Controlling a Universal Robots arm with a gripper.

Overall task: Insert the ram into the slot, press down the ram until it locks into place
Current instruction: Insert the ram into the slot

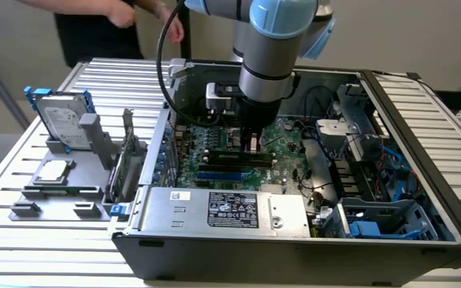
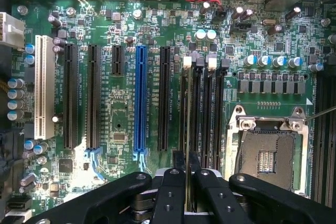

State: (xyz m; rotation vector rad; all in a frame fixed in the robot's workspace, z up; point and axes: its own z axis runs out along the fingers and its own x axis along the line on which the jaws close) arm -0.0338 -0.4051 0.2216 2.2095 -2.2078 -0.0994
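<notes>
Our gripper [image 2: 187,163] has its jaws clamped on the ram [image 2: 187,124], edge-down along the slot [image 2: 183,103]; we judge locking unfinished.

1. flat green motherboard [image 2: 126,114], dotted with silver solder.
2. long blue plastic slot [image 2: 140,98]; long white plastic slot [image 2: 44,87].
3. narrow black memory slot [image 2: 183,103], pale clips.
4. thin olive-green ram stick [image 2: 188,129].
5. matte black metal gripper [image 2: 187,162].

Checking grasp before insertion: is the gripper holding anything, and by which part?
Yes. The gripper holds the ram, seen edge-on, pinched across its two flat faces; where along its length cannot be told.
</notes>
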